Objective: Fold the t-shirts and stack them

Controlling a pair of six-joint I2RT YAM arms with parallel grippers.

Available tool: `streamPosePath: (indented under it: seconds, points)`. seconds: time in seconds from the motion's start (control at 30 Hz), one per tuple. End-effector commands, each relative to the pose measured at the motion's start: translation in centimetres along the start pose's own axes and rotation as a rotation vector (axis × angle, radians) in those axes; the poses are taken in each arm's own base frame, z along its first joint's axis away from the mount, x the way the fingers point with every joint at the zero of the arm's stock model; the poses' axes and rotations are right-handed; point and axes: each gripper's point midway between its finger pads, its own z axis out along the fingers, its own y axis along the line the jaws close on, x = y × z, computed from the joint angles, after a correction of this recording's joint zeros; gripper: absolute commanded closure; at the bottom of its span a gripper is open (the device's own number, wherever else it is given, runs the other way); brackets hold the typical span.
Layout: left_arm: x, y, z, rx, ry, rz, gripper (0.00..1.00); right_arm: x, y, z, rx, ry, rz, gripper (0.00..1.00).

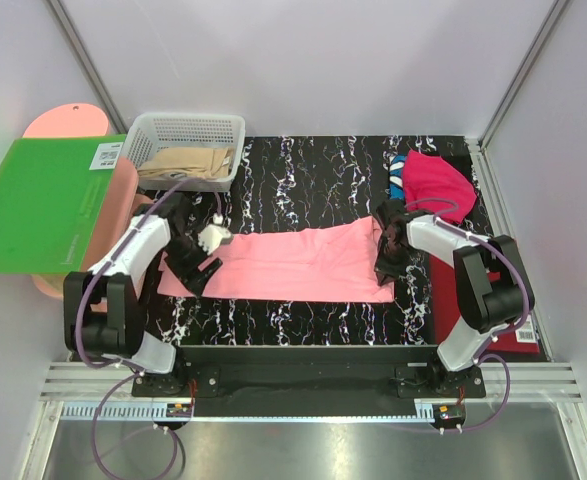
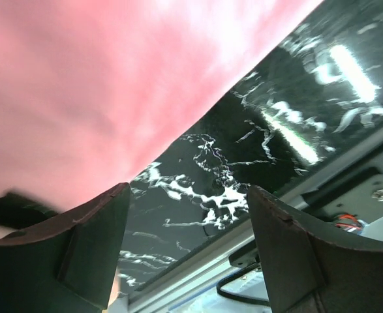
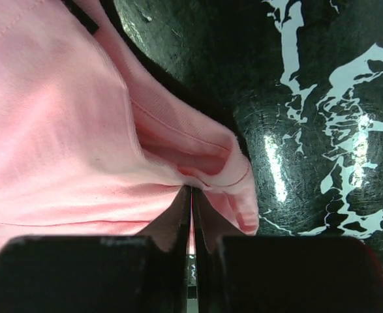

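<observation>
Top view: pink shirt (image 1: pixel 303 262) lies spread flat across the middle of the black marbled table (image 1: pixel 303 170), long side running L to R. Left gripper (image 1: pixel 207 256) sits at the shirt's L end, right gripper (image 1: pixel 385 262) at its R end. Magenta shirt (image 1: pixel 437 186) is bunched at the far R of the table, w/ a bit of blue shirt (image 1: pixel 398 172) just beside it on its L. White basket (image 1: pixel 188 128) w/ tan cloth sits far L; green board (image 1: pixel 43 200) is off the table's L side.

Left wrist: left gripper (image 2: pixel 188 192) has its jaws wide apart, nothing btwn them but bare table (image 2: pixel 263 150). Pink shirt (image 2: pixel 100 85) fills the upper L, its edge just past the L finger (image 2: pixel 93 241).

Right wrist: right gripper (image 3: pixel 191 195) has its jaws pressed together, pinching the folded edge of the pink shirt (image 3: pixel 61 130). The cloth bunches up at the tips; table (image 3: pixel 308 117) shows on the R.
</observation>
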Motion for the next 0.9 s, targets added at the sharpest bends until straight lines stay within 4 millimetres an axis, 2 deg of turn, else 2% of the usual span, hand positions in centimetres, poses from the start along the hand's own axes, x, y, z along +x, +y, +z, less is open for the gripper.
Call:
streamPosePath:
  seconds: [0.0, 0.03, 0.1, 0.2, 0.27, 0.37, 0.47, 0.5, 0.63, 0.73, 0.87]
  points:
    - [-3.2, -1.9, -5.1, 0.027, -0.167, 0.03, 0.22, -1.7, 0.2, -1.3, 0.013, -0.049, -0.013, 0.92]
    - [-3.7, -1.8, -5.8, 0.018, -0.185, 0.035, 0.22, -2.4, 0.8, -2.4, -0.012, -0.076, -0.014, 0.92]
    - [-4.4, -1.7, -6.1, 0.021, -0.211, 0.037, 0.22, -3.3, 1.7, -3.9, -0.044, -0.104, -0.016, 0.92]
    - [-5.0, -0.5, -4.5, 0.017, -0.203, 0.007, 0.23, -3.9, 3.8, -5.8, -0.141, -0.112, -0.011, 0.92]
    - [-4.9, 0.4, -3.2, -0.003, -0.172, -0.017, 0.24, -3.6, 5.1, -5.8, -0.198, -0.07, -0.002, 0.92]
    - [-5.4, 1.8, -1.6, -0.019, -0.157, -0.038, 0.24, -3.1, 5.9, -4.7, -0.224, -0.027, 0.009, 0.92]
    - [-6.0, 3.6, 0.1, -0.04, -0.127, -0.073, 0.25, -1.8, 5.6, -2.9, -0.221, 0.033, 0.016, 0.92]
    - [-6.7, 4.4, 0.0, -0.06, -0.139, -0.076, 0.27, -1.0, 5.1, -2.0, -0.207, 0.066, 0.02, 0.92]
    - [-8.0, 6.5, 0.3, -0.107, -0.139, -0.099, 0.28, 0.1, 4.8, -0.3, -0.195, 0.125, 0.01, 0.91]
    - [-8.4, 8.0, 0.6, -0.156, -0.131, -0.125, 0.28, 0.2, 3.8, 0.9, -0.139, 0.138, -0.016, 0.9]
    - [-7.2, 8.4, 1.4, -0.195, -0.088, -0.151, 0.29, -0.8, 2.1, 2.1, -0.014, 0.136, -0.064, 0.9]
